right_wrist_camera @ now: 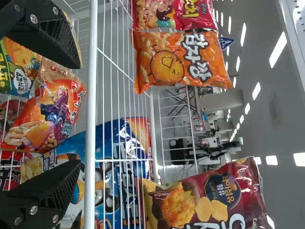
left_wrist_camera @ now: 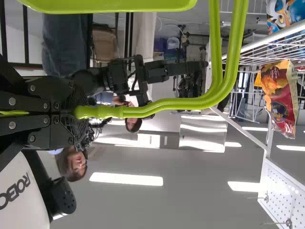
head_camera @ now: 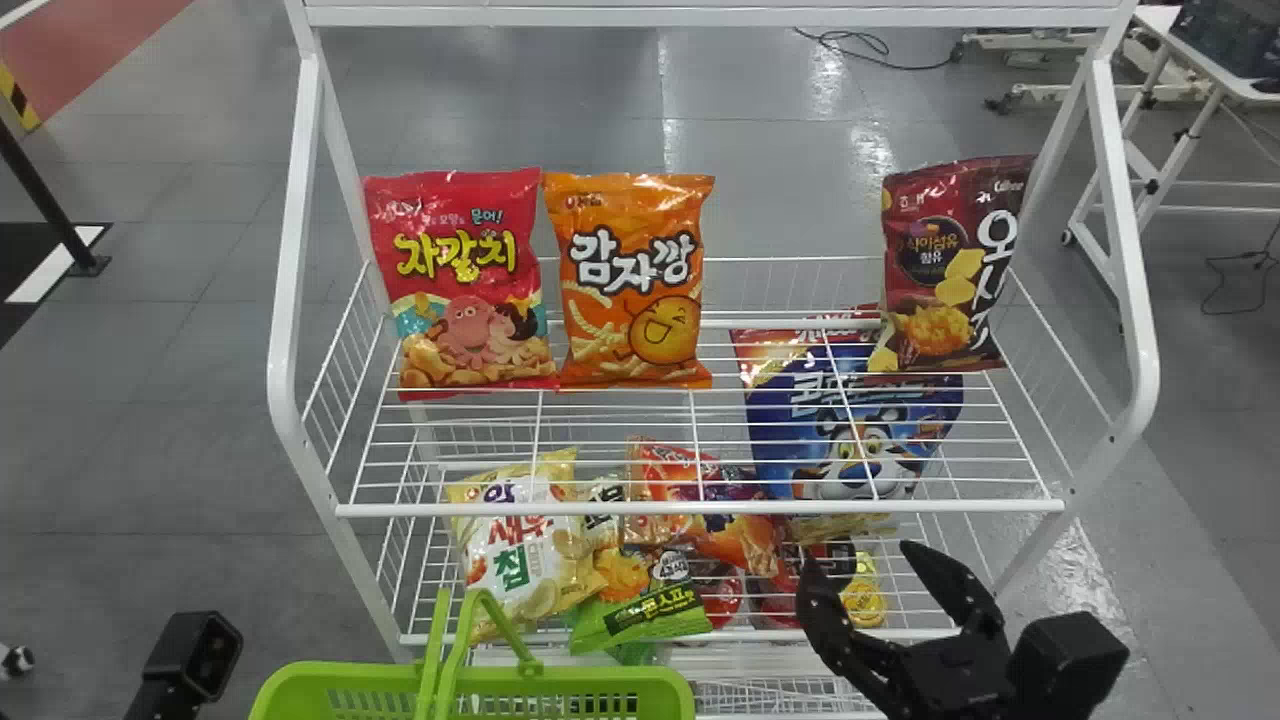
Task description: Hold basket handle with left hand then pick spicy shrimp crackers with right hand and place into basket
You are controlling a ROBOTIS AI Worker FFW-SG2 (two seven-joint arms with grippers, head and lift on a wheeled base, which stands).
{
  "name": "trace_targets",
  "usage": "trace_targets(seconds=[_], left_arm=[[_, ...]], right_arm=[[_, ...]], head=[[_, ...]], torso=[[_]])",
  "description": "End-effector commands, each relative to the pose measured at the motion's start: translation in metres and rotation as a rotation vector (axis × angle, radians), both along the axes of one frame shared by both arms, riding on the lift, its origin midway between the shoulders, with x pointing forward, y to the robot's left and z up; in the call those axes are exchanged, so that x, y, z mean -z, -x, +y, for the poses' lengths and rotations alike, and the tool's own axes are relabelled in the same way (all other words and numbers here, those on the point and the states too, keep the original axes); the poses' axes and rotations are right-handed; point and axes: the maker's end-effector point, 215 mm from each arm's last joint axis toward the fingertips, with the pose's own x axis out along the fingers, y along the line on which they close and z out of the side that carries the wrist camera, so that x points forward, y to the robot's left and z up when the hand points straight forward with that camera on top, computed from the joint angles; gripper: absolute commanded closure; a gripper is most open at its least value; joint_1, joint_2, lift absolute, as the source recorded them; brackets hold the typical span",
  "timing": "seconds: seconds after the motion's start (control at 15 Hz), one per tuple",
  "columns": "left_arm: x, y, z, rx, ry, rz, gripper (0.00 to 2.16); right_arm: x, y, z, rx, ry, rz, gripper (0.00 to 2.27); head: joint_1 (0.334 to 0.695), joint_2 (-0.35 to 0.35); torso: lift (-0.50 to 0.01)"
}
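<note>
My left gripper's black wrist part (head_camera: pixel 190 650) shows at the lower left. In the left wrist view my left gripper (left_wrist_camera: pixel 74 113) is shut on the green basket handle (left_wrist_camera: pixel 162 106). The green basket (head_camera: pixel 600 682) hangs before the rack's lower front. My right gripper (head_camera: pixel 858 553) stands open at the lower shelf's front right, nothing between its fingertips. In the right wrist view the right gripper (right_wrist_camera: pixel 78 114) faces an orange-red bag (right_wrist_camera: pixel 69 102), apparently the spicy shrimp crackers. That bag (head_camera: pixel 700 500) leans among others on the lower shelf, left of the gripper, partly behind the upper shelf's wires.
The upper shelf's front bar (head_camera: pixel 700 508) runs above the right gripper. A red bag (head_camera: pixel 470 290), an orange bag (head_camera: pixel 635 290) and a maroon bag (head_camera: pixel 950 260) stand up there. Below are a blue bag (head_camera: pixel 850 430), a cream bag (head_camera: pixel 520 550) and a green bag (head_camera: pixel 640 615).
</note>
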Motion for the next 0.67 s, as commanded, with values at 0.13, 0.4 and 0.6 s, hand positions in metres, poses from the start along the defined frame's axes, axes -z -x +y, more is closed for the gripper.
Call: trace_targets(seconds=[0.13,0.4,0.6], left_arm=[[-0.0004,-0.0003,0.0012,-0.001,-0.001,0.000,2.14],[-0.0008,-0.0004,0.0012,-0.001,0.001,0.000,2.14],[0.0000,0.0002,0.0013,-0.002,0.001,0.003,2.14]], right_arm=[[-0.0050,0.0009,-0.0063,0.013,-0.001,-0.013,0.11],[-0.0081,0.0025,-0.0085,0.017,-0.006,-0.025,0.11],[-0.0084,0.0028,-0.0105,0.021,-0.007,-0.027,0.11]], head=[[0.695,-0.008],[0.695,-0.015],[0.695,-0.019]], torso=[[-0.007],[-0.007],[-0.007]])
